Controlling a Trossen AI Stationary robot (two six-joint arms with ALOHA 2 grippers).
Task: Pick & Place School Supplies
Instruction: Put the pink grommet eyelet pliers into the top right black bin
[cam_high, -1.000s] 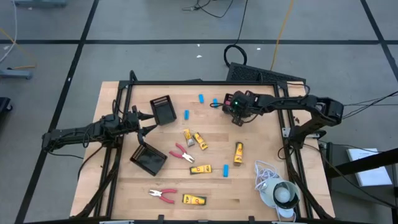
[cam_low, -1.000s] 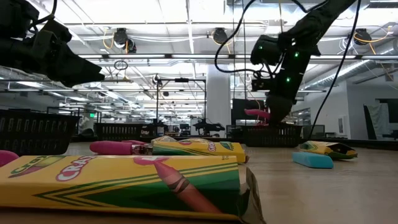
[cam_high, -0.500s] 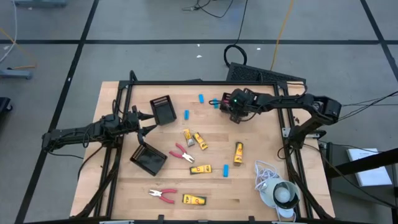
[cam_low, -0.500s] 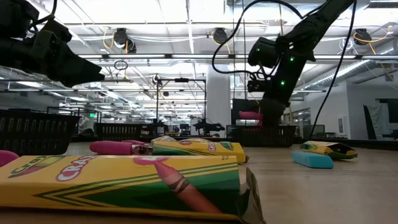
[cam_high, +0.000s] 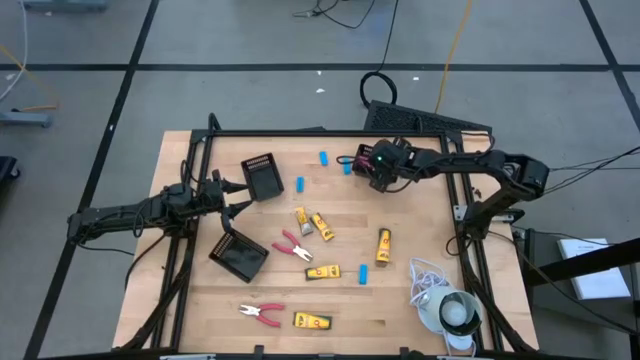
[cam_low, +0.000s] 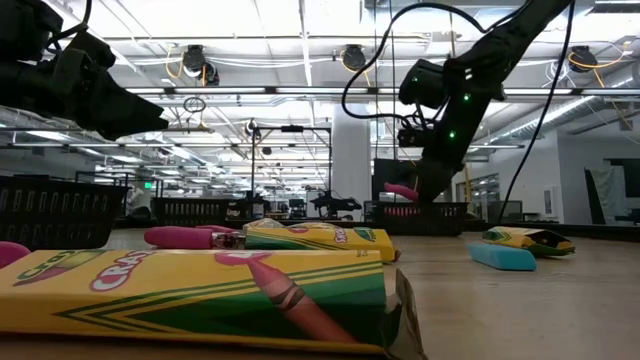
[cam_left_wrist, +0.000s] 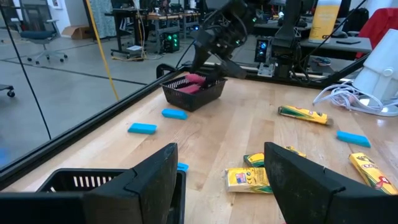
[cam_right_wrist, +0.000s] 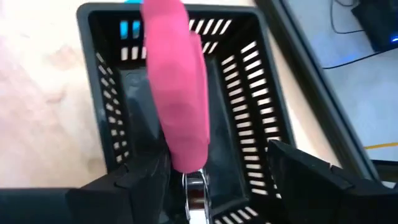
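On the wooden table (cam_high: 400, 290) I see my right gripper (cam_right_wrist: 186, 180), spread open, above the far black basket (cam_right_wrist: 249, 134), pink-handled pliers (cam_right_wrist: 177, 87) lying lengthwise between its fingers.

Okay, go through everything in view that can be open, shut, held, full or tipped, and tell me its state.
Right gripper: fingers open, over the far basket.
Pink-handled tool: ungripped between those fingers, tilted, partly inside the far basket.
Far basket: upright, holding the pink-handled tool.
Left gripper: fingers open, empty.
Nearest crayon box: lying flat, end flap open.
Red pliers: lying on the table, handles spread.
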